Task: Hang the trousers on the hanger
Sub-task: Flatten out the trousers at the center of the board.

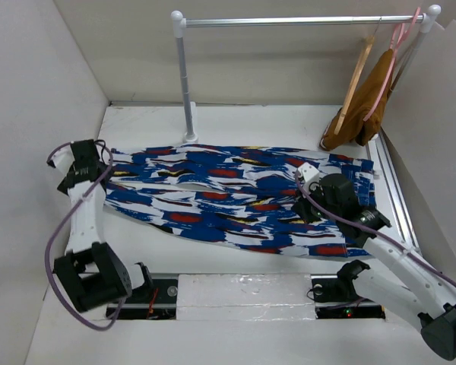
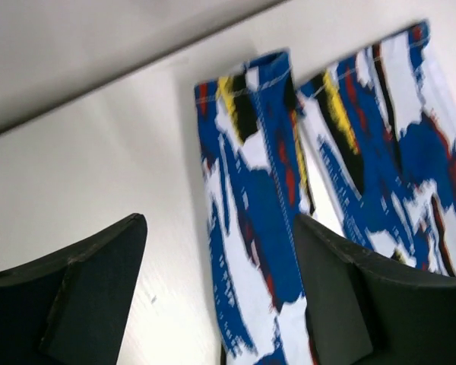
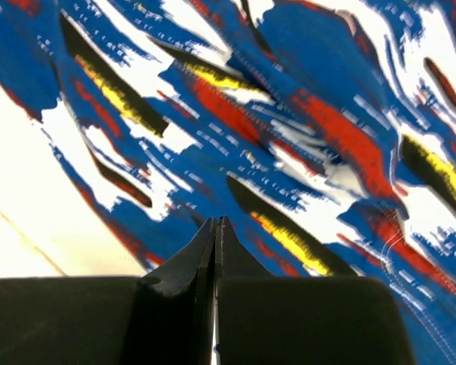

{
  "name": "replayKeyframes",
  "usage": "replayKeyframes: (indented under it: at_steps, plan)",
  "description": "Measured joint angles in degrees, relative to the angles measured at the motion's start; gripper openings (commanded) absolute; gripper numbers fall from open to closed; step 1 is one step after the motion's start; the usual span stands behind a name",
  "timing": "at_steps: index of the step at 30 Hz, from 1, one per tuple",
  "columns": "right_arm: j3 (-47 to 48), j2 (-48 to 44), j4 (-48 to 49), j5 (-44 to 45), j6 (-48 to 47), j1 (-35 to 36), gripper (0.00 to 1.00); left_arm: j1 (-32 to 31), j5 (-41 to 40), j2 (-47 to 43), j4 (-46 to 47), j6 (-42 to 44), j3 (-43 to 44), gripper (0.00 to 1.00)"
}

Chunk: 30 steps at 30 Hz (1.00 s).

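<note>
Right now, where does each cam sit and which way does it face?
Top external: high behind the robot, looking down; shows left arm, right arm, trousers spread flat, hanger on the rail.
Left wrist: looking along the open left pincer at the leg ends.
Right wrist: close over fabric, shut right pincer in front.
Shared: all see the trousers.

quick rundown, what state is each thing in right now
trousers: laid flat on the table, not yet hung
wooden hanger: hanging on the rail
pink hanger: hanging on the rail, carrying the mustard garment
left gripper: open, over the trouser leg ends
right gripper: shut, no cloth seen in it
</note>
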Motion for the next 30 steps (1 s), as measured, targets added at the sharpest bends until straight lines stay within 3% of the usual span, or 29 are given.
replayKeyframes:
  at_steps: [1,3,4,10,13,14,20,28,29,30]
  plan:
    - [-0.39,-0.85,-0.37,-0.17,0.0,0.26,0.22,0.0,0.04,-3.19,0.0,-0.04,-3.04,0.71]
    - [-0.7,-1.79,-1.46,-0.68,0.15,0.37,0.4,0.0,1.97,-4.94,1.73,-1.51,-7.72,0.72]
    - [-0.7,-1.86,-1.77,-1.2,-0.09,0.44,0.44,0.0,2.95,-4.11,2.19,-2.1,-9.46,0.72]
    - [-0.11,-0.5,-4.31,-2.4,-1.05,1.79,0.48,-0.02,9.33,9.94,5.68,-4.11,-12.11,0.71]
    - [0.0,-0.33,-5.09,-2.38,-1.03,2.75,0.49,-0.02,12.02,11.02,8.44,-4.59,-12.11,0.22]
    - [0.0,-0.33,-5.29,-2.38,-0.96,3.02,0.49,-0.02,12.37,10.84,9.33,-4.63,-12.11,0.0]
    - [-0.59,-1.22,-5.2,-2.14,1.33,4.92,0.49,-0.02,11.98,7.8,9.79,-5.99,-14.12,0.0]
    - [-0.63,0.15,-5.33,-2.25,1.64,5.75,0.68,-0.44,11.28,-16.85,2.01,-11.26,-20.65,0.03]
    - [-0.63,0.57,-5.51,-2.23,1.51,5.99,0.69,-0.5,11.28,-18.43,0.11,-11.82,-19.82,0.3]
    - [-0.63,0.94,-5.55,-2.27,1.51,6.19,0.72,-0.55,11.21,-18.93,-1.38,-11.69,-18.82,0.49]
